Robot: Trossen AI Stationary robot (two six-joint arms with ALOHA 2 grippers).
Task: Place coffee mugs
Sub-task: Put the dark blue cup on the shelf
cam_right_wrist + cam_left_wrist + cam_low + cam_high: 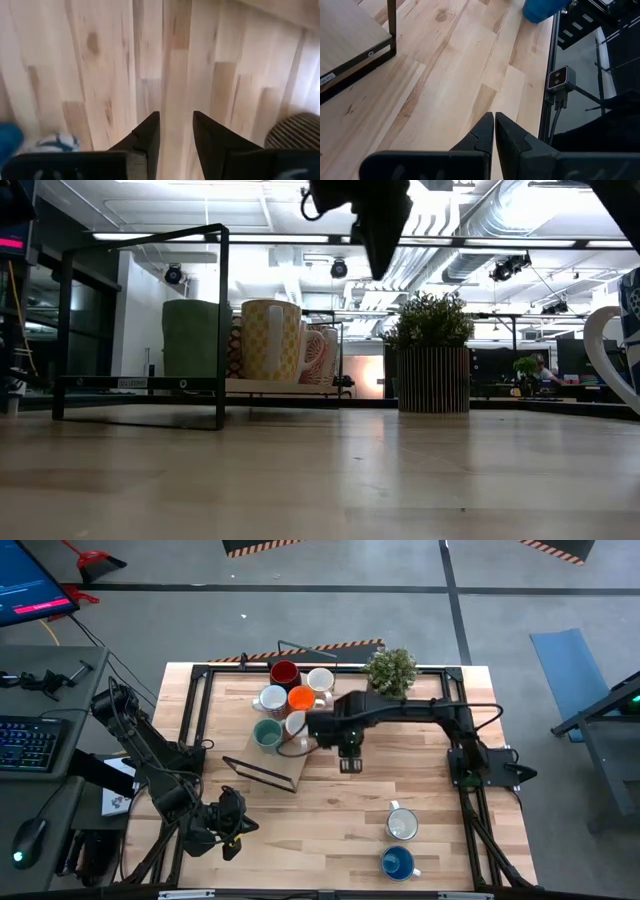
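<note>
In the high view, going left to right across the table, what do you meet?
Left gripper, shut, near the left front edge → teal-green mug → orange mug → right gripper, open and empty over bare wood → potted plant at the far edge.

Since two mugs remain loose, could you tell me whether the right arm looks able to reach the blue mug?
Probably yes: the right tool hangs open and empty above bare table, with only the white mug near the blue mug.
</note>
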